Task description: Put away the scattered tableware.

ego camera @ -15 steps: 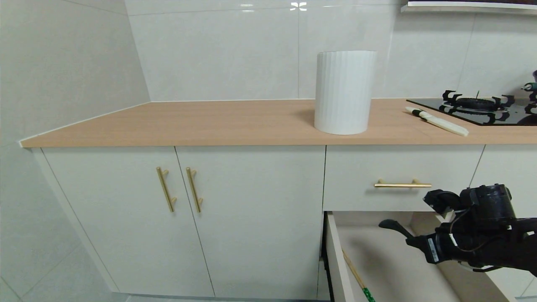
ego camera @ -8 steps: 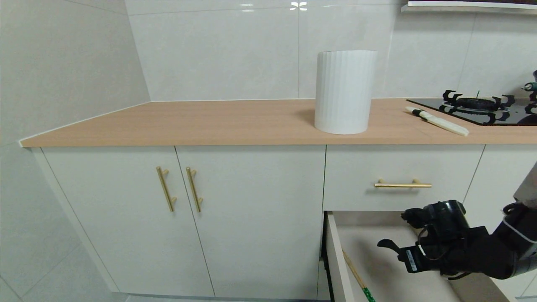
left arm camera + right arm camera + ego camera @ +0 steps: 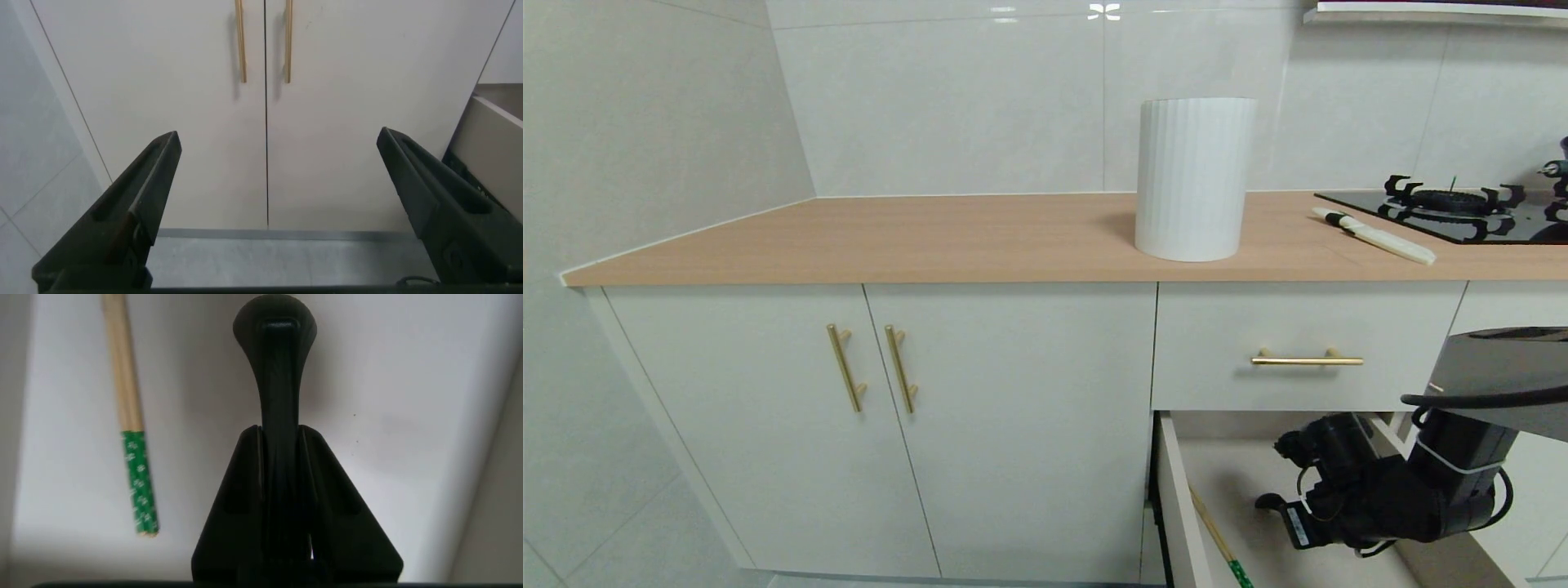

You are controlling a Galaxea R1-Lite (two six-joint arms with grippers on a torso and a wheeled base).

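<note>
Chopsticks lie along drawer wall (green ends frontward).

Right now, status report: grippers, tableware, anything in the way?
Left gripper: fingers open, empty, facing cabinet doors. Right gripper: fingers shut on black spoon, inside open drawer. Chopsticks in drawer; white utensil on countertop. Nothing in the way.

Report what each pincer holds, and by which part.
A black spoon is held by its handle. The left pincer is open and empty; the right pincer is shut on the spoon, and the chopsticks lie loose in the drawer.
</note>
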